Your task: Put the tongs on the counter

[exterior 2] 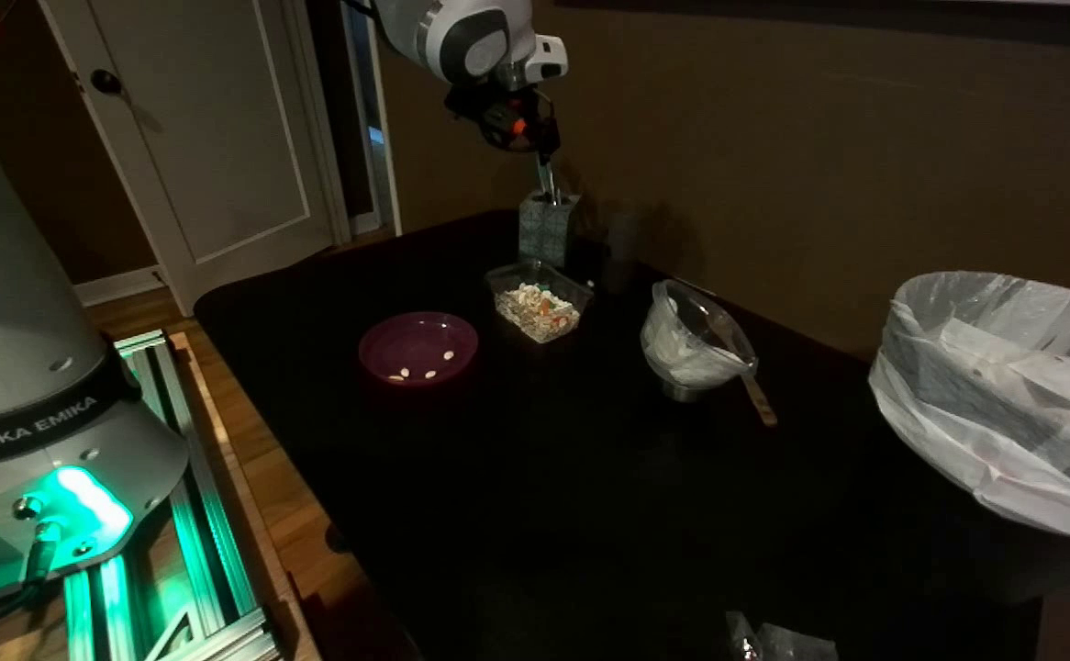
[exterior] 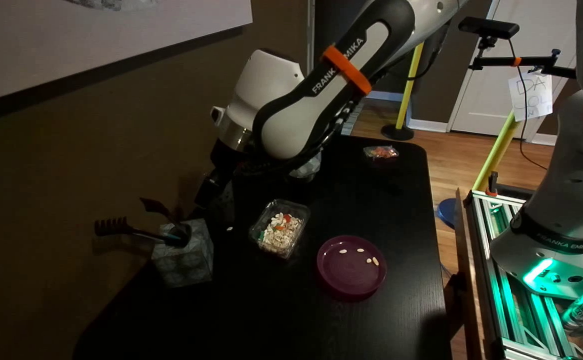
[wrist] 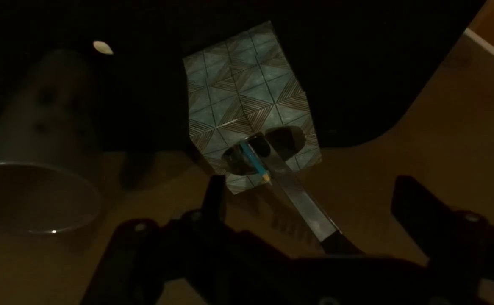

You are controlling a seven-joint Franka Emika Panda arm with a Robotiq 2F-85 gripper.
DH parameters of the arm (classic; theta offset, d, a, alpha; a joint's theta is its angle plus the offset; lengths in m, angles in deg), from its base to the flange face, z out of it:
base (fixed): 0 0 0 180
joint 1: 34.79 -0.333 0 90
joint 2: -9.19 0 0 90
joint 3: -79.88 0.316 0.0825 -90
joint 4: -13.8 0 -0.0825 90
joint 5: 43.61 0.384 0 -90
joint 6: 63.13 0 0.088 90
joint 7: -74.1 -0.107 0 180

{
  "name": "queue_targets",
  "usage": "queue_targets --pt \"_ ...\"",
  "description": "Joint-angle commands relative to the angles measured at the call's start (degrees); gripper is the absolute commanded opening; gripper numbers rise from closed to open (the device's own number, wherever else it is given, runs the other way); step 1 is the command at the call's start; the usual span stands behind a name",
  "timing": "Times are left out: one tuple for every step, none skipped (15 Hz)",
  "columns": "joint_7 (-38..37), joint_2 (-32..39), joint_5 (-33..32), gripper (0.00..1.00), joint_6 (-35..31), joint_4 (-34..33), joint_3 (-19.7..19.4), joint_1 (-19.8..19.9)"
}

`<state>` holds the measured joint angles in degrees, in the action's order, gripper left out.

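Above the patterned tissue box (wrist: 247, 91), our claw (wrist: 310, 180) gapes wide, gripping nothing; the silver tongs (wrist: 301, 199) lean out of the box's top. If we pull them slantwise, they could catch and topple the box on the bench (exterior: 281, 310).

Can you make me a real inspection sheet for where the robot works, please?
Surface: black counter, a loose white piece on it.
Job's things: tongs in the patterned box, not yet on the counter.
Clutter: purple plate, clear food tub, bowl, cup, blue pencil, small packet.
Grippers: gripper open, not holding the tongs.
Cables: black cable at the robot's base; thin cable hanging below a camera.
Surroundings: brown wall, white door, wooden floor.
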<state>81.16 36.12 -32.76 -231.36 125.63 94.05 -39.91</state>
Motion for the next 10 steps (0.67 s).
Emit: queue_targets --pt "3.55 6.47 -1.07 1.0 -3.29 -5.16 3.54 2.16" --pt "4.03 7.71 -2.01 1.0 -3.07 -6.31 3.66 2.11" --pt "4.76 8.99 -2.5 1.0 -3.12 -7.48 4.23 2.41" --pt "5.2 10.18 -3.31 1.0 -3.2 -8.72 4.25 2.26" --pt "5.31 11.18 -4.3 1.0 -3.51 -9.83 3.64 1.67" --pt "5.29 12.07 -5.43 1.0 -3.58 -10.92 2.99 1.06" --pt "5.52 13.05 -6.29 1.0 -3.9 -12.01 2.92 0.93" --pt "5.25 13.99 -7.38 1.0 -4.36 -13.18 2.11 0.22" --pt "5.06 14.77 -8.47 1.0 -4.74 -14.2 1.4 -0.35" --pt "5.11 15.61 -9.32 1.0 -5.33 -15.23 1.24 -0.58"
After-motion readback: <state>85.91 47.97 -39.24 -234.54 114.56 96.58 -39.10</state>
